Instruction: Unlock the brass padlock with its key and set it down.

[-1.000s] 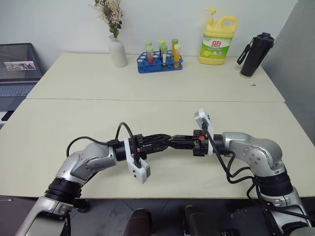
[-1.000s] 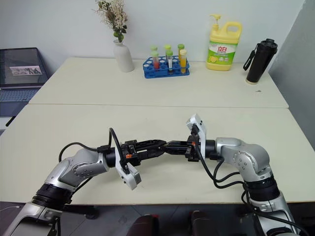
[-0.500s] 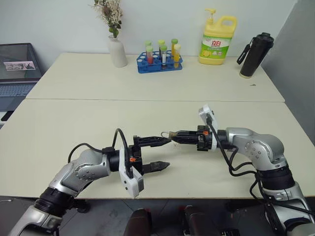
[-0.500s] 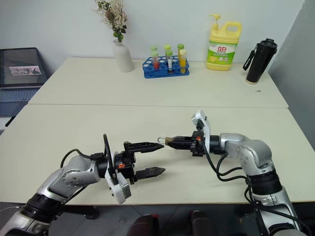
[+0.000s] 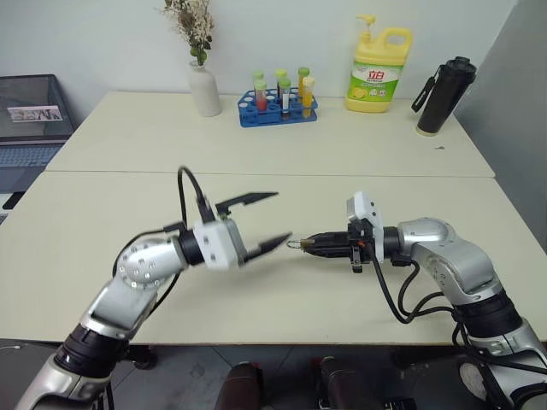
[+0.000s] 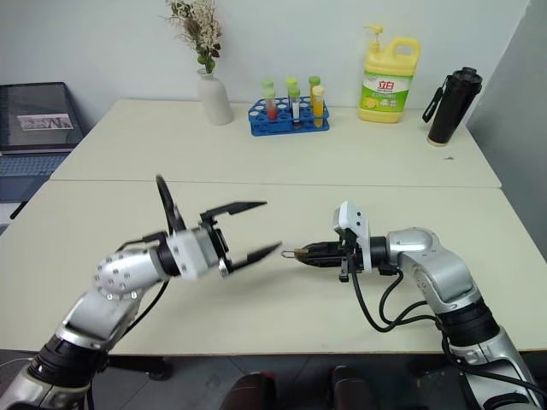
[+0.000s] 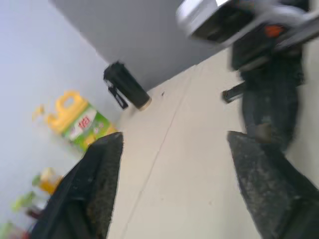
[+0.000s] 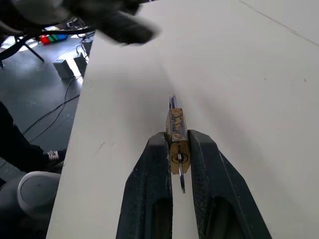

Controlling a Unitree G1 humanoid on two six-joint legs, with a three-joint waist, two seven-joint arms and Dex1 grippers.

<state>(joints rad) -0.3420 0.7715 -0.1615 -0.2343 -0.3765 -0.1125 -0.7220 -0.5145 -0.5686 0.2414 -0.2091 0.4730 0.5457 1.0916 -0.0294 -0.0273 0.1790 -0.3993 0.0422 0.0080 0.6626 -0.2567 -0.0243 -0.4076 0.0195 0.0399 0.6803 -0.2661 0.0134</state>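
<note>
My right gripper [image 5: 306, 244] points left just above the table, shut on the brass padlock [image 8: 176, 133]. The lock sits edge-on between the two fingers [image 8: 155, 164], its thin silver shackle [image 8: 172, 102] sticking out past the tips. A slim silvery piece that looks like the key [image 8: 182, 183] juts from the body's other end, back between the fingers. My left gripper [image 5: 280, 217] hangs open and holds nothing, a short way to the left of the padlock and a little higher, with its tips toward it.
Along the far table stand a white vase [image 5: 204, 90], a blue test-tube rack [image 5: 277, 107], a yellow detergent bottle [image 5: 379, 73] and a black flask [image 5: 444, 96]. A laptop [image 5: 30, 120] is beyond the left edge. The near table's front edge [image 5: 282, 343] runs below both arms.
My left gripper has opened, rolled, risen and drawn back to the left, away from the padlock. My right gripper has rolled a little and kept its hold.
</note>
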